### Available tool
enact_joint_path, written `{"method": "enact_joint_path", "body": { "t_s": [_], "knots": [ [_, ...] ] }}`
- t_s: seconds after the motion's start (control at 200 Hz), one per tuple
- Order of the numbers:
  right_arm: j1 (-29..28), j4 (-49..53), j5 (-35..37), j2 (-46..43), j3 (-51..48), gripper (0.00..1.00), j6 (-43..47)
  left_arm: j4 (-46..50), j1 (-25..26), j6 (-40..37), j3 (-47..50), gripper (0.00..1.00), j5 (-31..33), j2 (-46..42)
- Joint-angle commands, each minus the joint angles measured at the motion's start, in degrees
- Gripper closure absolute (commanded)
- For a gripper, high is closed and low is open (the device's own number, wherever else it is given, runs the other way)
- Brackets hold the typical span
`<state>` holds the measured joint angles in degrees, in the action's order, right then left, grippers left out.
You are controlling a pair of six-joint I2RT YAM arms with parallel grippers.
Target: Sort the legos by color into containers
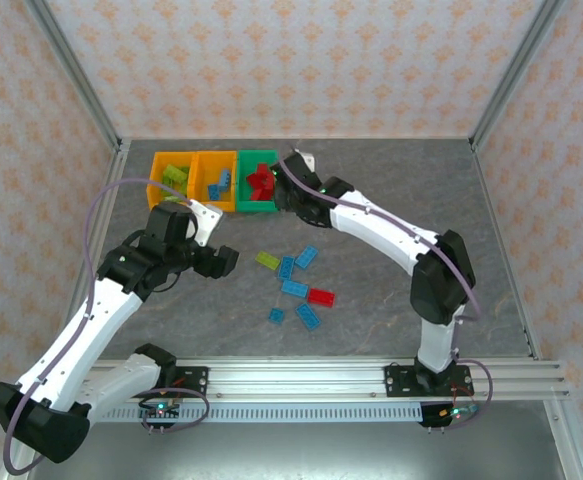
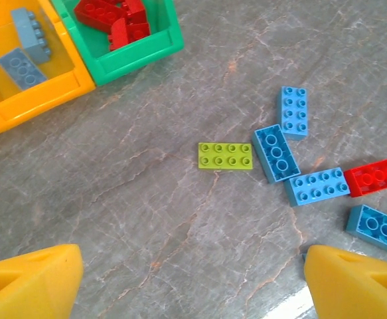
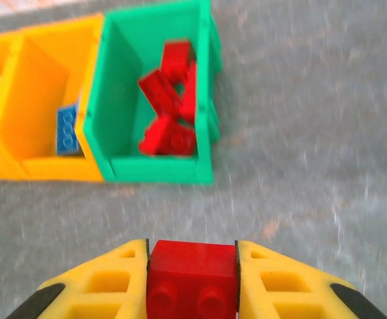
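Our left fingers gape wide over loose legos at the worktop middle. Farther on, our right fingers pinch a red brick just short of the green bin, beside two orange bins at the far edge.

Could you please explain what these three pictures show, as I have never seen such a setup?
Two white robot arms are bolted to a table, each ending in a two-fingered claw. The wide picture is from a camera above and behind; the other two are from cameras on the wrists. At the back are three bins: the left orange bin holds lime bricks, the middle orange bin blue, the green bin red. Loose blue bricks, a lime brick and a red brick lie on the table. The left claw hangs open near them; the right claw grips a second red brick near the green bin.
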<state>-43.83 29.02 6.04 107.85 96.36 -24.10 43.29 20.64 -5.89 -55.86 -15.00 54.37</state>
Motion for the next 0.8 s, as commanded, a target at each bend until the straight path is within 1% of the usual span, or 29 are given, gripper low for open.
{"method": "enact_joint_path", "body": {
  "t_s": [0.0, 0.08, 0.175, 0.235, 0.28, 0.325, 0.385, 0.415, 0.53, 0.666, 0.731, 0.796],
  "knots": [
    [0.1, -6.3, 8.1, 7.7, 6.3, 0.71, 10.5, 0.2, 0.3, 0.6, 0.7, 0.13, 3.9, -0.8],
    [0.2, -4.7, 8.9, 14.9, 14.9, 0.72, 15.2, 0.5, 0.3, 0.6, 0.8, 0.13, 4.8, -0.8],
    [0.3, -3.0, 9.9, 23.0, 25.6, 0.72, 18.7, 0.4, 0.3, 0.6, 0.9, 0.13, 5.3, -1.0],
    [0.8, -3.3, 8.6, 27.0, 30.9, 0.72, 19.5, 0.2, 0.2, 0.6, 0.9, 0.13, 5.2, -1.0],
    [1.2, -3.5, 6.5, 29.4, 33.9, 0.69, 19.5, 0.2, 0.3, 0.6, 1.0, 0.13, 5.1, -1.0],
    [1.6, -3.7, 4.1, 31.4, 36.6, 0.61, 19.3, 0.3, 0.3, 0.6, 1.0, 0.13, 5.1, -0.9],
    [1.9, -3.6, 0.4, 33.3, 40.1, 0.41, 19.1, 0.2, 0.3, 0.6, 1.0, 0.13, 5.2, -0.9],
    [1.9, -3.0, -0.9, 33.8, 41.6, 0.36, 19.0, 0.2, 0.3, 0.7, 1.1, 0.13, 5.3, -0.9],
    [1.9, -0.1, -3.7, 32.8, 44.5, 0.32, 18.2, -0.2, 0.3, 0.9, 1.5, 0.12, 5.2, -0.6],
    [1.9, 5.7, -5.5, 26.5, 42.7, 0.32, 17.6, -0.6, 0.3, 2.3, 1.0, 0.1, 4.5, 0.5],
    [1.9, 8.6, -7.3, 21.5, 39.0, 0.31, 17.7, -0.8, 0.3, 6.4, -0.1, 0.09, 4.2, 1.6],
    [1.9, 10.7, -9.9, 15.3, 33.3, 0.31, 17.9, -1.2, 0.3, 12.6, -1.2, 0.09, 3.7, 2.8]
  ]
}}
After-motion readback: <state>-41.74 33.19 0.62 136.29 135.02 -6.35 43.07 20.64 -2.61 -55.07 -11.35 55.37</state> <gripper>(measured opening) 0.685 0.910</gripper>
